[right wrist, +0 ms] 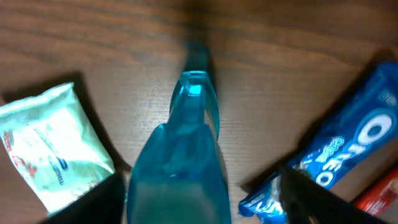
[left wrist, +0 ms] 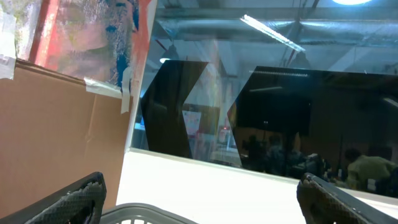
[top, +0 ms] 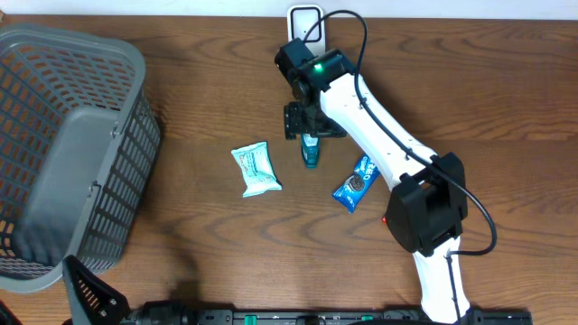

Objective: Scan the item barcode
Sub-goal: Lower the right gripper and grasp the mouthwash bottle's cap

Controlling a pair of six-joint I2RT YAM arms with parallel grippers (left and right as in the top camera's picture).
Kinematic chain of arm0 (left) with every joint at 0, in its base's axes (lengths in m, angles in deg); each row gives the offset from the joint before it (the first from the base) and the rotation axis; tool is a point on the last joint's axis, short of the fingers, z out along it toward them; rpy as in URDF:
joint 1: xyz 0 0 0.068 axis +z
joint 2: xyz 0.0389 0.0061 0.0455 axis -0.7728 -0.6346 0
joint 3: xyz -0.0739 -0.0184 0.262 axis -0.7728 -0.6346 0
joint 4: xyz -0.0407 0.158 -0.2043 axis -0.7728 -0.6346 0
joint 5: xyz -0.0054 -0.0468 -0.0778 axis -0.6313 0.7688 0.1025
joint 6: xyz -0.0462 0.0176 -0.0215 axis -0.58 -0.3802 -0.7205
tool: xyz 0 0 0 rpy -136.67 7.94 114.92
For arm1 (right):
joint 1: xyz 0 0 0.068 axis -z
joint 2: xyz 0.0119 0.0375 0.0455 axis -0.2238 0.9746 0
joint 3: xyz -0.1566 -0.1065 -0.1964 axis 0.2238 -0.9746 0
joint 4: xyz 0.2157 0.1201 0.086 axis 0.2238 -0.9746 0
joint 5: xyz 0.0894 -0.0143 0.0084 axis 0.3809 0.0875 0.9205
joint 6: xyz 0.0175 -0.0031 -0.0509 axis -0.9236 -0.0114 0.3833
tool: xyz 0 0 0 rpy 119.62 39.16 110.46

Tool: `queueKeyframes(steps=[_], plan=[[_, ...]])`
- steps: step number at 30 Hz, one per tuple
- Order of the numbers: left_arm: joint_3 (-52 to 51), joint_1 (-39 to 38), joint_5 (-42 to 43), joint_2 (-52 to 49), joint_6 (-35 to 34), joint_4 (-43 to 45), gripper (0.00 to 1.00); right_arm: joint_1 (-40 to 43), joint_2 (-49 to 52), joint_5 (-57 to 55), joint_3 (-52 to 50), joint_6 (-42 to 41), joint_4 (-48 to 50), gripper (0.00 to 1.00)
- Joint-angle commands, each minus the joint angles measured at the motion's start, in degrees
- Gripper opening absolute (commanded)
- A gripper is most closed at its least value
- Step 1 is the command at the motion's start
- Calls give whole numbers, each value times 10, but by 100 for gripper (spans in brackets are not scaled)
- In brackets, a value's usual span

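White-and-black jointed right arm (top: 379,135) reaches from lower right to upper centre of the overhead frame; black two-finger right gripper (right wrist: 208,199) points downward, jaws parted. Black left gripper (left wrist: 202,190): fingers spread wide.

Teal bottle (right wrist: 177,174), blue Oreo pack (right wrist: 348,158)

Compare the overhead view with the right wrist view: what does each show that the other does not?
Only overhead: the grey basket at the left, and a white object at the table's far edge. Only right wrist: the right gripper's fingers standing either side of the teal bottle. Both: that bottle, the blue packet, the white-green packet and the wooden table.
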Motion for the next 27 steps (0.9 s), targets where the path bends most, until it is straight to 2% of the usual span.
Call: queueKeyframes(steps=[1, 14, 18, 23, 27], plan=[[3, 2, -4, 1, -9, 2, 98, -5, 7, -1, -16, 0, -1, 60], [3, 2, -4, 1, -9, 2, 98, -4, 7, -1, -17, 0, -1, 21], [3, 2, -4, 1, -9, 2, 98, -3, 7, 8, -13, 12, -1, 17], [3, 3, -4, 1, -9, 2, 98, 8, 4, 100, 2, 76, -13, 10], [3, 3, -4, 1, -9, 2, 98, 24, 0, 119, 13, 87, -49, 8]])
